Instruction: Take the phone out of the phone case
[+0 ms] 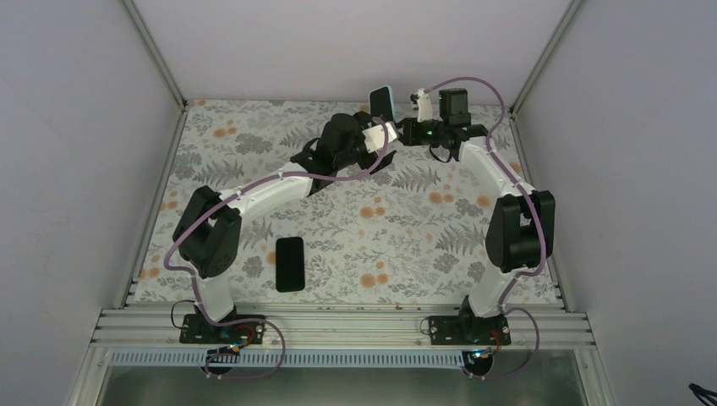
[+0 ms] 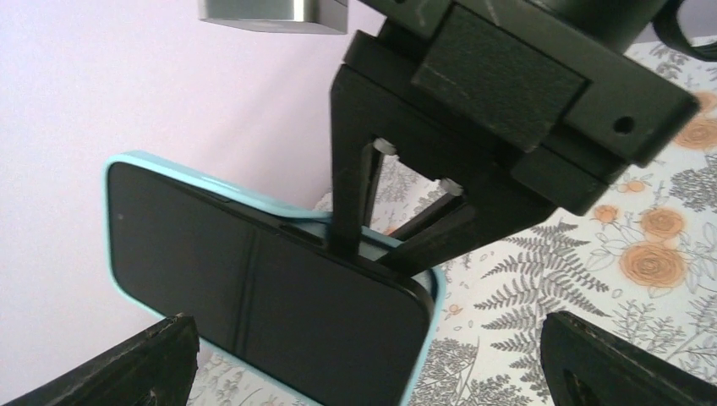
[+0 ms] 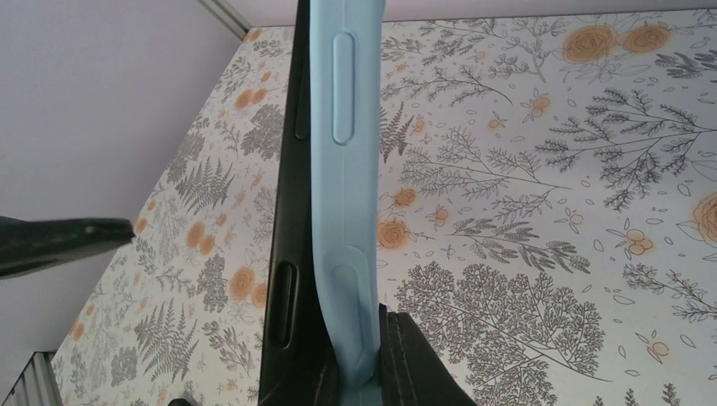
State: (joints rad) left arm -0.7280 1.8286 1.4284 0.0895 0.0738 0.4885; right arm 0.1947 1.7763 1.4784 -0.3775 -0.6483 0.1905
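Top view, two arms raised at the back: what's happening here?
The right hand holds the blue case up in the air, phone inside, though one long edge looks partly peeled free. The left hand is open, facing the screen, not touching. A second black phone lies flat on the table.

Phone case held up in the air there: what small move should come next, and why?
Probably the left gripper should move in on the phone. It is open, its fingers still off to the screen side, while the right gripper pinches the phone case, and the phone's black side shows bare beside the case's wall.
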